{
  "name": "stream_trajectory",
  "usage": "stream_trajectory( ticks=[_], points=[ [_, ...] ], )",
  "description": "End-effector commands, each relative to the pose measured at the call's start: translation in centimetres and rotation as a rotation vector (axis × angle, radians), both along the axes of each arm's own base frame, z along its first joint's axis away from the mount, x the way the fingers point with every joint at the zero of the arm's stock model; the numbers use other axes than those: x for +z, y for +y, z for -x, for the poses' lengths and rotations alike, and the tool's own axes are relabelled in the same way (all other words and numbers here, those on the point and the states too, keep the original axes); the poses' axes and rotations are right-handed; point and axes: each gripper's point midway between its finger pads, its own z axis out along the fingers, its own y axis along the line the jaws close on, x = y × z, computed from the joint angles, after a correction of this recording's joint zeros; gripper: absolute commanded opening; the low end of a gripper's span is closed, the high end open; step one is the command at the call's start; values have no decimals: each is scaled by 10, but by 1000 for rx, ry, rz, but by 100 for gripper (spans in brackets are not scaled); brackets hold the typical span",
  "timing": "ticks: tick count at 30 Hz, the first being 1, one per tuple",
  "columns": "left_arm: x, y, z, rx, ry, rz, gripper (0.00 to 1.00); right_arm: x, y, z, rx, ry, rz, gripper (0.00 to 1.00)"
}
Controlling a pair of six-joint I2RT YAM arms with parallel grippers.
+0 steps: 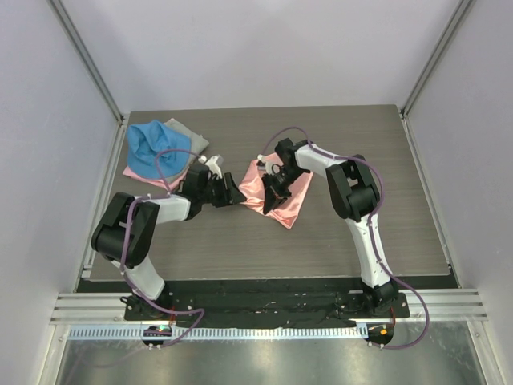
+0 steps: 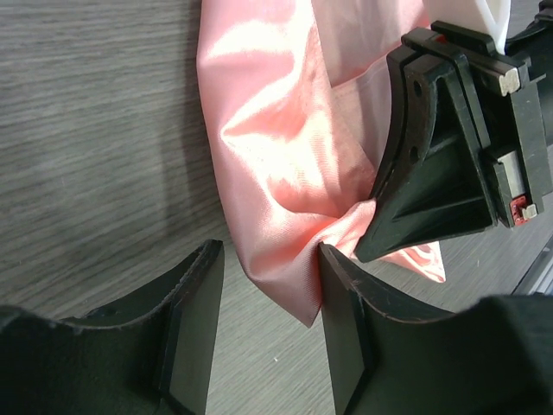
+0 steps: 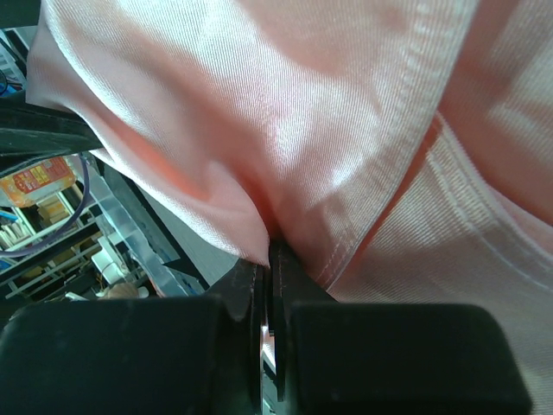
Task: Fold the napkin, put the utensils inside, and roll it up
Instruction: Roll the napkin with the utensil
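Napkin (image 1: 276, 194) bunched and rumpled near the middle of the surface (image 1: 361, 144), lifted in glossy folds rather than spread flat. Long axis on a slant, from the far-left corner down to a point aimed near and slightly right. Pinched at a gathered ridge by the right pincer (image 1: 275, 191), jaws pressed tight together with satin squeezed between them and spilling out to both sides in the right wrist view. Just to the left, the left pincer (image 2: 268, 259) low over the wood, jaws roughly halfway apart and straddling the napkin's near-left fold: cloth against the inner face of one finger (image 2: 346, 311), a gap left to the other, nothing clamped. Well apart, at the far-left corner, a blue cloth (image 1: 156, 148) heaped over a grey cloth (image 1: 191, 136).
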Motion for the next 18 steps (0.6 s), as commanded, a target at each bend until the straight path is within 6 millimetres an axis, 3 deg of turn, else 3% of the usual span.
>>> stream_trajectory(
  ticks=[1,10,18],
  points=[
    [21,-10,-25,-10,-118,25,50,-20,-8,-4,2,-5,56,1],
    [15,-13,-30,-17,-122,33,40,-21,-9,-2,8,2,55,1],
    [13,-15,-29,-26,-111,39,11,-12,-9,-11,-6,-36,63,1]
  ],
)
